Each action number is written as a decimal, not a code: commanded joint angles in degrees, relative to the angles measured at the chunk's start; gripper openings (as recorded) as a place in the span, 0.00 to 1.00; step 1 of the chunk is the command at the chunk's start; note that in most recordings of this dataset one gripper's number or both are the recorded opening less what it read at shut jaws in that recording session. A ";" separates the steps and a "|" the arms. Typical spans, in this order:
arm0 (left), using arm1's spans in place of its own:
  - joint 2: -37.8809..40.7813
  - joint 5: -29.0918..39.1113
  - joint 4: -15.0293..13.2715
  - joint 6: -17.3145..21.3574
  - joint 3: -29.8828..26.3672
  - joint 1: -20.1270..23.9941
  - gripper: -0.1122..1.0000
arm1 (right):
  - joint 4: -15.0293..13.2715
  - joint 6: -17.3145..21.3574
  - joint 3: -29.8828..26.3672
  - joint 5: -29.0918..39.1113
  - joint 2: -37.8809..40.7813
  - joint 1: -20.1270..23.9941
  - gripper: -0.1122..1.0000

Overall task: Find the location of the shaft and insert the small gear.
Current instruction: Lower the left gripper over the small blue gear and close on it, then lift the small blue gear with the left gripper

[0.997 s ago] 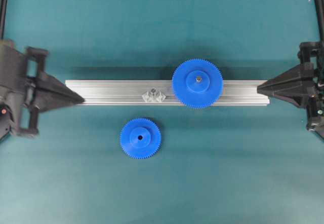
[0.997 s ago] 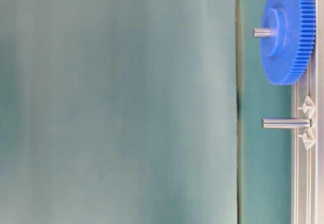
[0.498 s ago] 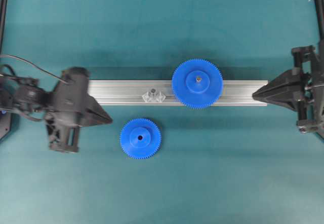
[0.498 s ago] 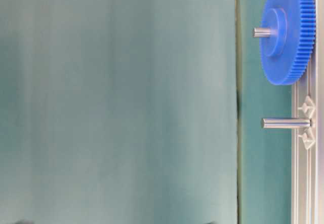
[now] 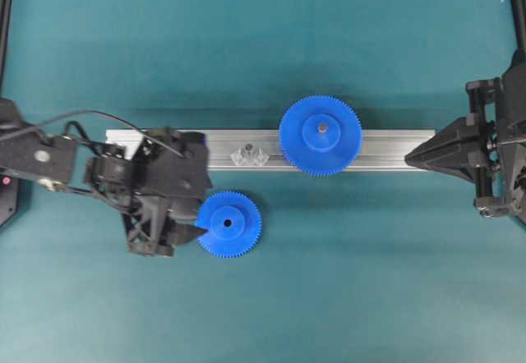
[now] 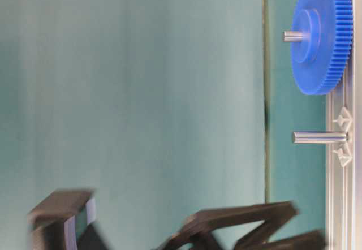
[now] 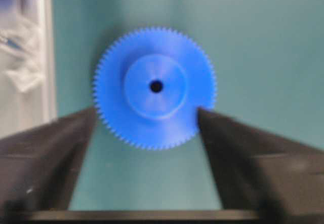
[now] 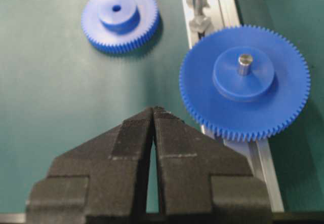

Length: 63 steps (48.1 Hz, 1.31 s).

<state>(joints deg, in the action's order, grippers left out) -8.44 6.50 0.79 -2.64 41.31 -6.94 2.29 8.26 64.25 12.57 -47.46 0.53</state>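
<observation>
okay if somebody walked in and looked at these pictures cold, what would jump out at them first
Probably the two bright blue gears on the teal mat: the larger gear sits on the aluminium rail, while the small gear lies flat on the mat in front of the rail. Next, the left gripper, its open black fingers flanking the small gear. The bare shaft stands on the rail beside the larger gear, and the right gripper waits shut at the rail's far end.

Big gear (image 6: pixel 321 35) is sitting on rail (image 6: pixel 341 193) w/ pin thru hub; bare shaft (image 6: pixel 318 137) is sticking out beside it. Blurred black gripper (image 6: pixel 237 227) is showing at btm edge.
</observation>
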 commanded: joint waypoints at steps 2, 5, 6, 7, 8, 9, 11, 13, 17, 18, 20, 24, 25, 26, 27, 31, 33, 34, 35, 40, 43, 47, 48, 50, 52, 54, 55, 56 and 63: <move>2.81 0.35 0.09 -1.41 -2.81 -0.35 0.94 | 0.09 0.53 -1.41 -0.18 0.09 0.18 0.17; 4.83 0.35 0.09 -1.76 -3.69 -0.44 0.94 | 0.09 0.53 -1.32 -0.18 0.09 0.18 0.17; 5.45 0.35 0.18 -1.85 -3.96 -0.53 0.93 | 0.09 0.53 -1.32 -0.18 0.09 0.18 0.17; 6.15 0.35 0.09 -1.85 -4.22 -0.62 0.94 | 0.09 0.53 -1.32 -0.18 0.09 0.18 0.17; 6.77 0.35 0.18 -1.85 -4.57 -0.62 0.94 | 0.09 0.53 -1.32 -0.18 0.09 0.18 0.17; 7.29 0.44 0.18 -1.85 -4.92 -0.70 0.94 | 0.09 0.53 -1.32 -0.18 0.09 0.18 0.17; 8.44 0.44 0.18 -1.93 -5.45 -0.70 0.94 | 0.09 0.53 -1.32 -0.18 0.09 0.18 0.17; 9.58 0.44 0.18 -1.93 -6.15 -0.79 0.94 | 0.09 0.53 -1.23 -0.09 0.00 0.18 0.17; 11.34 0.79 0.09 -1.93 -7.29 -0.79 0.94 | 0.09 0.53 -1.14 -0.09 -0.09 0.18 0.17; 11.69 0.88 0.18 -1.93 -7.56 -0.88 0.94 | 0.09 0.53 -1.14 -0.09 -0.09 0.18 0.17; 12.39 1.14 0.18 -1.93 -8.00 -0.88 0.94 | 0.09 0.53 -1.05 -0.09 -0.18 0.18 0.17; 13.45 1.85 0.09 -1.93 -8.70 -0.88 0.94 | 0.09 0.53 -0.97 -0.09 -0.18 0.18 0.17; 13.62 2.11 0.18 -1.93 -8.88 -0.88 0.94 | 0.09 0.53 -0.97 -0.09 -0.18 0.18 0.17; 13.80 2.37 0.09 -1.93 -8.96 -0.79 0.94 | 0.09 0.53 -0.88 -0.09 -0.26 0.18 0.17; 13.97 2.72 0.18 -1.93 -9.14 -0.88 0.94 | 0.09 0.53 -0.88 -0.09 -0.26 0.18 0.17; 14.33 4.04 0.09 -1.93 -9.40 -0.88 0.94 | 0.09 0.53 -0.70 -0.09 -0.35 0.18 0.17; 14.50 4.57 0.18 -1.93 -9.58 -0.79 0.94 | 0.09 0.53 -0.70 -0.09 -0.35 0.18 0.17; 14.59 4.83 0.18 -1.93 -9.58 -0.88 0.94 | 0.09 0.53 -0.62 -0.09 -0.44 0.18 0.17; 14.68 5.10 0.18 -1.93 -9.58 -0.79 0.94 | 0.00 0.53 -0.62 -0.18 -0.44 0.18 0.17; 14.85 5.19 0.18 -1.93 -9.58 -0.88 0.94 | 0.09 0.53 -0.35 -0.09 -0.62 0.18 0.17; 15.21 5.19 0.18 -2.11 -9.67 -0.79 0.94 | 0.09 0.53 -0.26 -0.09 -0.70 0.18 0.17; 15.56 5.19 0.09 -2.29 -9.67 -0.88 0.94 | 0.09 0.53 -0.26 -0.18 -0.62 0.18 0.17; 15.73 5.19 0.18 -2.29 -9.67 -0.79 0.94 | 0.09 0.53 -0.26 -0.18 -0.70 0.18 0.17; 15.82 5.27 0.18 -2.29 -9.76 -0.88 0.94 | 0.09 0.53 -0.18 -0.09 -0.62 0.18 0.17; 15.82 5.19 0.18 -2.29 -9.84 -0.88 0.94 | 0.09 0.62 -0.18 -0.18 -0.62 0.18 0.17; 15.91 5.27 0.09 -2.29 -9.93 -0.79 0.94 | 0.09 0.62 -0.09 -0.18 -0.62 0.18 0.17; 15.91 5.19 0.18 -2.29 -9.93 -0.88 0.94 | 0.09 0.62 -0.09 -0.18 -0.62 0.18 0.17; 16.00 5.27 0.09 -2.29 -10.02 -0.88 0.94 | 0.09 0.62 0.00 -0.09 -0.70 0.18 0.17; 16.35 5.19 0.09 -2.37 -10.02 -0.88 0.94 | 0.09 0.62 0.18 -0.44 -0.62 0.18 0.17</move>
<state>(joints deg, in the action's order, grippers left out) 8.44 11.95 0.79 -4.92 32.26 -7.47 2.29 8.35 64.86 12.74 -48.34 0.53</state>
